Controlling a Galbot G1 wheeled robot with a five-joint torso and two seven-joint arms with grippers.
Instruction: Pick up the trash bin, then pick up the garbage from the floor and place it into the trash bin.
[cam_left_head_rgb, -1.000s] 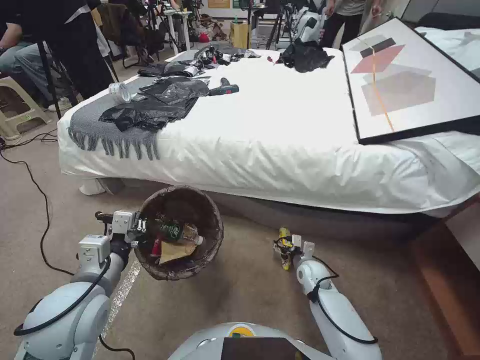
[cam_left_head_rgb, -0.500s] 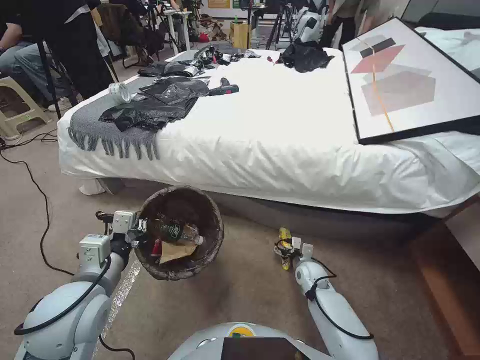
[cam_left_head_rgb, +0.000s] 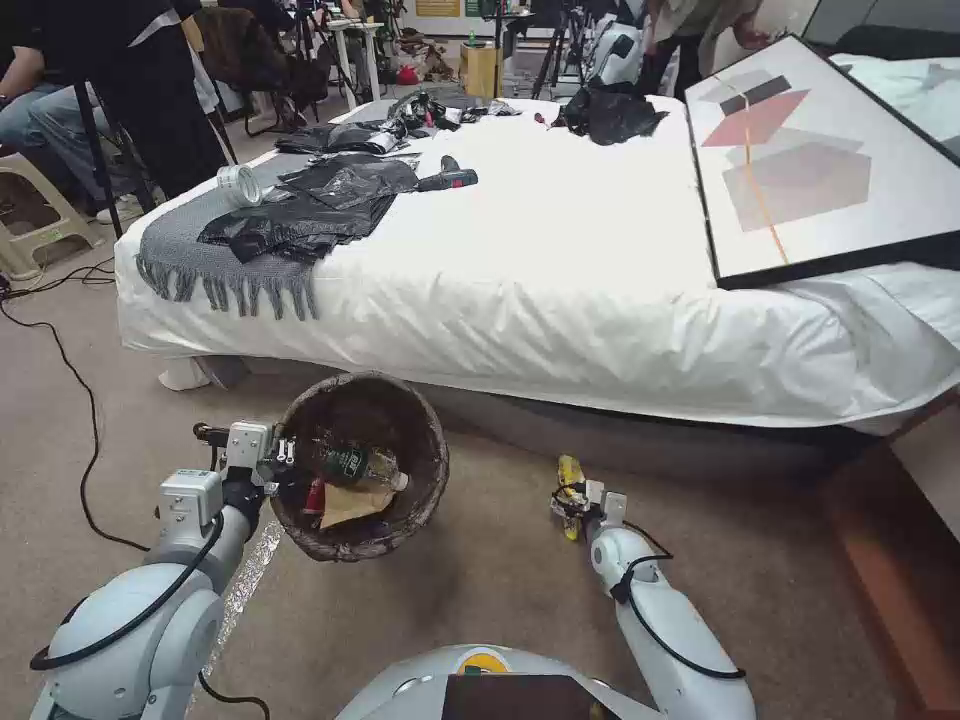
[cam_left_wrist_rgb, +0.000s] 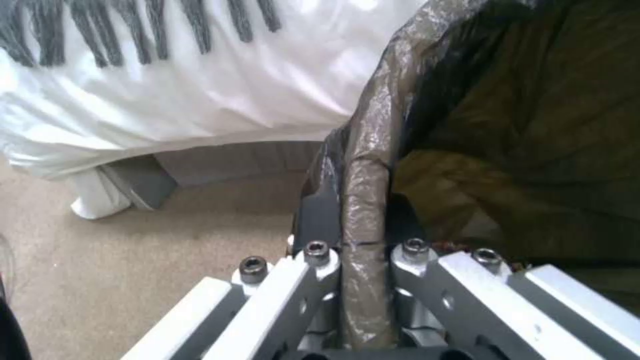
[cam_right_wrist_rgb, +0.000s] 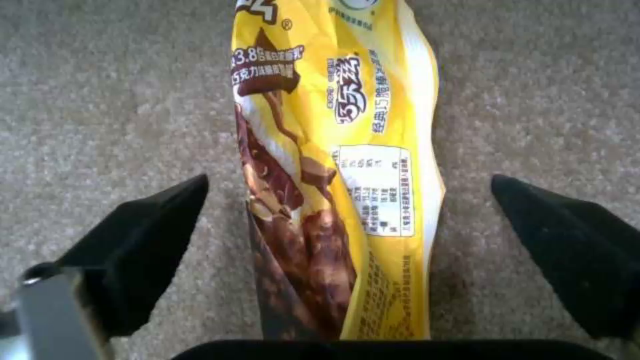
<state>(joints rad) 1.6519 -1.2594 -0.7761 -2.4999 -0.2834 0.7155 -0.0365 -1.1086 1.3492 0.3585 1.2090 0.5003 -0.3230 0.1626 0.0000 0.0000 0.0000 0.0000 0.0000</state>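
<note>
**Wrapper Between the Spread Fingers, Bin Held at the Left**

While the left gripper (cam_left_head_rgb: 283, 455) stays clamped on the rim of the trash bin (cam_left_head_rgb: 420, 455), its metal fingers (cam_left_wrist_rgb: 319, 260) pinching the crinkled dark bag folded over the edge, the right gripper (cam_right_wrist_rgb: 347, 220) sits low over the floor (cam_left_head_rgb: 480, 580) with its fingers spread wide. A yellow-and-brown snack wrapper (cam_right_wrist_rgb: 333, 165) lies flat on the beige short-pile carpet between the two black wedge-shaped pads (cam_right_wrist_rgb: 153, 225), touching neither. It is glossy and creased, long and narrow, and printed with a chocolate picture and small text.

The bin hangs at the near left, just in front of the white-sheeted bed (cam_left_head_rgb: 560, 290), with a green-labelled bottle (cam_left_head_rgb: 355, 465) and a brown paper scrap (cam_left_head_rgb: 350, 500) inside. The wrapper lies to the right of the bin, well apart from it and near the bed's dark base.

Since half a second ago the right arm has eased slightly nearer over the wrapper; the bin and the left arm are unchanged.
</note>
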